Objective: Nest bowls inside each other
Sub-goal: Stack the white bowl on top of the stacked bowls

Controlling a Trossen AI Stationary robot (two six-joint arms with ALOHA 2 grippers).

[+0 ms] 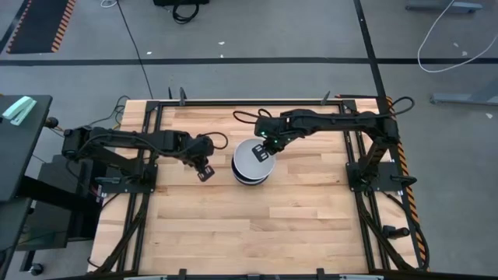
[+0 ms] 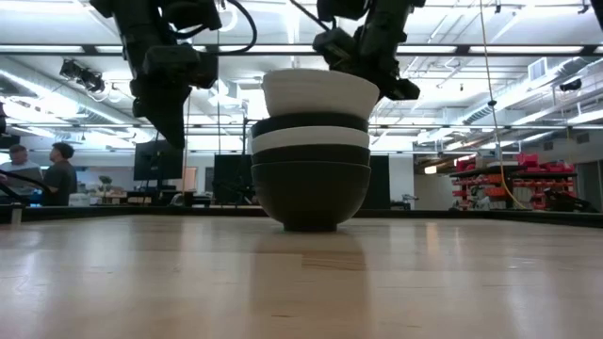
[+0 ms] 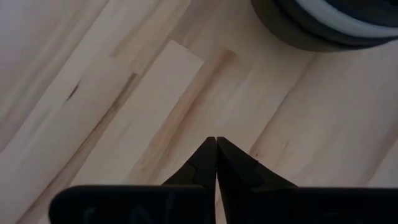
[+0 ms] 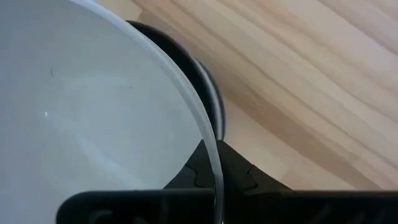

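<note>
Table (image 1: 257, 225): pale wood planks, no readable writing anywhere.
Stack of bowls (image 2: 310, 169): near the table's middle; black at the base, then white, black, with a smooth top white bowl (image 2: 319, 92) tilted slightly.
Right gripper (image 4: 216, 163): pinching the top white bowl's rim.
Left gripper (image 3: 216, 152): fingers pressed together, empty, just beside the stack above bare wood.
</note>
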